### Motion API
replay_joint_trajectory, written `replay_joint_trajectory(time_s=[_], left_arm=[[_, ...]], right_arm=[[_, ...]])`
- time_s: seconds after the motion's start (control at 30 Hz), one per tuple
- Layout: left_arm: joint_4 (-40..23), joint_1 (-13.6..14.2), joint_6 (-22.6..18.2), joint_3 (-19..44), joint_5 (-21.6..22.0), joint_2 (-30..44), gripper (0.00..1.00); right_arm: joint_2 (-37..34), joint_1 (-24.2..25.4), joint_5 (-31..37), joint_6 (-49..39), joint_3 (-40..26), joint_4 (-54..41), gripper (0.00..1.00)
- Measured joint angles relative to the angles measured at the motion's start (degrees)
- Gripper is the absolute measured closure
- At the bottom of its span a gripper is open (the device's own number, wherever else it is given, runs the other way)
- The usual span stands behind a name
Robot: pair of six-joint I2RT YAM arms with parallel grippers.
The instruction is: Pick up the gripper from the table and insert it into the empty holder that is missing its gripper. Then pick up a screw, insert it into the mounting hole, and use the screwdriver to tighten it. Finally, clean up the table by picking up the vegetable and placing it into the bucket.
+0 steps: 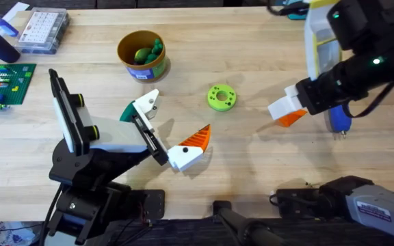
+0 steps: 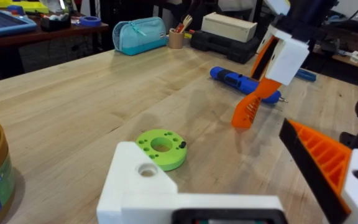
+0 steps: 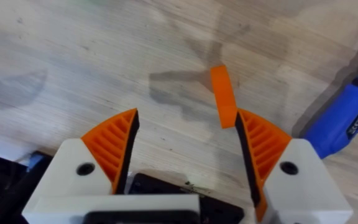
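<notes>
The big wooden table [image 1: 252, 164] takes up most of the view from above.

The left arm [image 1: 94, 164] reaches in from the lower left. The left gripper [image 1: 181, 113] is wide open and has nothing in it. One of its white fingers has an orange ribbed pad, and the other is bare, with no pad. It sits low over the table, near the middle.

The right arm [image 1: 361, 68] comes in from the upper right side. The right gripper [image 3: 188, 124] has its two fingers spread far apart too. Both have orange ribbed pads. A small orange piece [image 3: 222, 96] stands on the table by itself, between the open fingers. The fingers are not squeezing it.

The brown bucket [image 1: 141, 65] stands toward the far side of the table, left of the middle. Green vegetables [image 1: 149, 52] are inside it.

The blue screwdriver [image 1: 338, 119] lies flat on the table, just beside the right gripper.

A clear box [image 1: 43, 29] of small parts sits in the far left corner, and a green board [image 1: 5, 83] with little bricks lies near it.

The green ring [image 1: 221, 97] lies flat on the table between the two grippers, near the left one. It has a big hole in the middle, small holes around it and a tiny dark dot on top.
</notes>
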State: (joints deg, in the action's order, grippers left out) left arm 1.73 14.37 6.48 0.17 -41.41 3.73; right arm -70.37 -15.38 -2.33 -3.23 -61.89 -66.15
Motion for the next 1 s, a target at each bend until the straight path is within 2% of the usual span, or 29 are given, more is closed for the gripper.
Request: replay_joint_trajectory(time_s=[0.27,0.47,0.7,0.87,1.0], left_arm=[[-1.6,0.0,0.0,0.1,0.5,0.0,0.010],[-2.3,0.0,0.0,0.1,0.7,0.0,0.010],[-2.5,0.0,0.0,0.1,0.7,0.0,0.010],[-2.7,0.0,0.0,0.1,0.7,0.0,0.010],[-2.7,0.0,0.0,0.1,0.8,0.0,0.010]], right_arm=[[-2.1,-0.3,-0.1,-0.2,-0.4,1.5,0.085],[-2.1,-0.3,0.3,-3.3,-4.0,1.4,0.085],[0.1,-0.2,1.7,-5.9,-4.1,-3.4,0.085],[4.8,3.3,2.2,-7.6,-4.1,-5.0,0.085],[5.3,6.6,2.5,-7.9,-1.4,-1.9,0.085]])
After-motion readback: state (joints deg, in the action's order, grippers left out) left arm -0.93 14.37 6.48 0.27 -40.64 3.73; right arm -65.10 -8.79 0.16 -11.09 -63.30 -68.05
